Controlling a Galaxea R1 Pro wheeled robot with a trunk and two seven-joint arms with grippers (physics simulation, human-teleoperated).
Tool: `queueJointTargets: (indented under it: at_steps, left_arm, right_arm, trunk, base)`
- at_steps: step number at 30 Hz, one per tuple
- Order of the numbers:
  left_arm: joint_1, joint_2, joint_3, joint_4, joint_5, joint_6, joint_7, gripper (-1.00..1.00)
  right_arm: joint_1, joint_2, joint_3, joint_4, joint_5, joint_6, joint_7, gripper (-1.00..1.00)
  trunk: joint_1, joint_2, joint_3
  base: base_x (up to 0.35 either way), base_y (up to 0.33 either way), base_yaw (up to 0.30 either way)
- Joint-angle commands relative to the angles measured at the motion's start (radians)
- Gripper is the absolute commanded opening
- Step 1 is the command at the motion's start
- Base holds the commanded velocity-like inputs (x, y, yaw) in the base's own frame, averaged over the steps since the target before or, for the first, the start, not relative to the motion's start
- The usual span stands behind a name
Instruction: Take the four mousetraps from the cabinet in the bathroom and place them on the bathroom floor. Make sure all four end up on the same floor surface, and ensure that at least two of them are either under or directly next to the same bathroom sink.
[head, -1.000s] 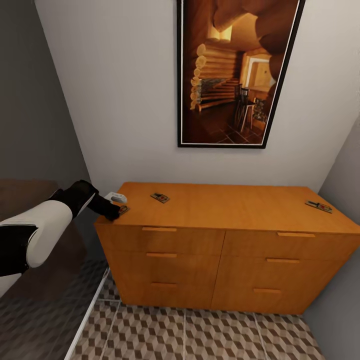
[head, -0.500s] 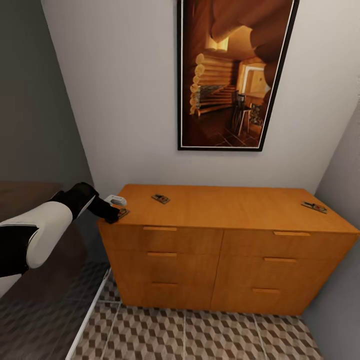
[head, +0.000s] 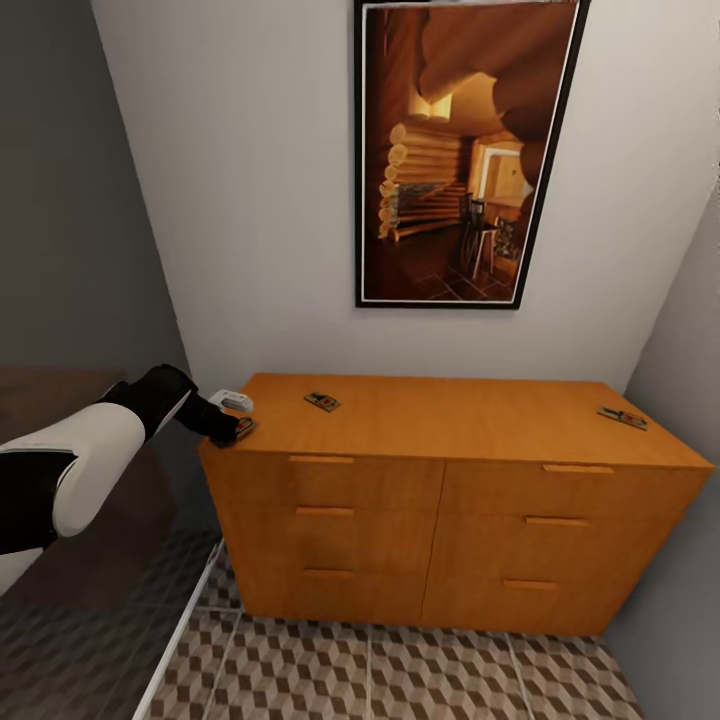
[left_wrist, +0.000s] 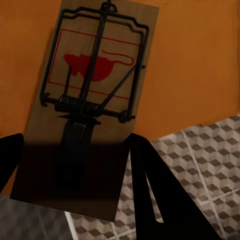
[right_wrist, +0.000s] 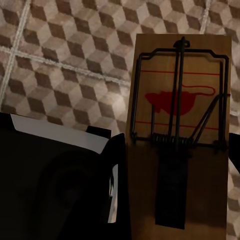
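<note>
Left gripper (head: 232, 430) is down at the cabinet's (head: 450, 500) front left corner, its fingers (left_wrist: 150, 185) pinched on either side of a mousetrap (left_wrist: 85, 110) that hangs half off the cabinet edge over the bathroom floor (head: 400, 670). Two more traps sit on the cabinet top, one (head: 322, 402) near the left end toward the back and one (head: 622, 417) way over at the right end. Right gripper (right_wrist: 175, 200) has a fourth trap (right_wrist: 180, 125) clamped between its fingers, held out over the cube-pattern tiles.

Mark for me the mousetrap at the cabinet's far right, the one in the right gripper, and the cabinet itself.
Brown mousetrap with wire parts (head: 622, 417), head view, board's middle.
Gripped brown mousetrap (right_wrist: 179, 120), right wrist view, red printed mark.
Orange-wood drawer cabinet (head: 470, 420), head view, bare top.
</note>
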Motion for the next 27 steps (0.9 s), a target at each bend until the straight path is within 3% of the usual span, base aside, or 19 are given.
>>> queueJointTargets:
  at_steps: [1,13,27]
  left_arm:
    - [0.000,0.001,-0.008,-0.002,-0.001,0.002,-0.007,-1.00]
    - [0.000,-0.001,-0.008,-0.002,-0.001,0.002,-0.007,-1.00]
    - [0.006,-0.007,-0.008,-0.002,-0.001,0.002,-0.007,-1.00]
  right_arm:
    - [0.000,0.000,-0.007,0.001,0.010,-0.003,-0.004,-1.00]
    - [-0.001,0.001,-0.007,0.001,0.011,-0.003,-0.004,-1.00]
    - [-0.001,0.001,-0.006,0.001,0.012,-0.003,-0.004,-1.00]
  trunk:
    - [0.000,-0.001,0.001]
    - [0.000,-0.001,0.020]
    - [0.000,-0.001,0.025]
  base:
    - [0.000,0.000,0.000]
    - [-0.020,0.000,0.000]
    - [-0.323,0.000,0.000]
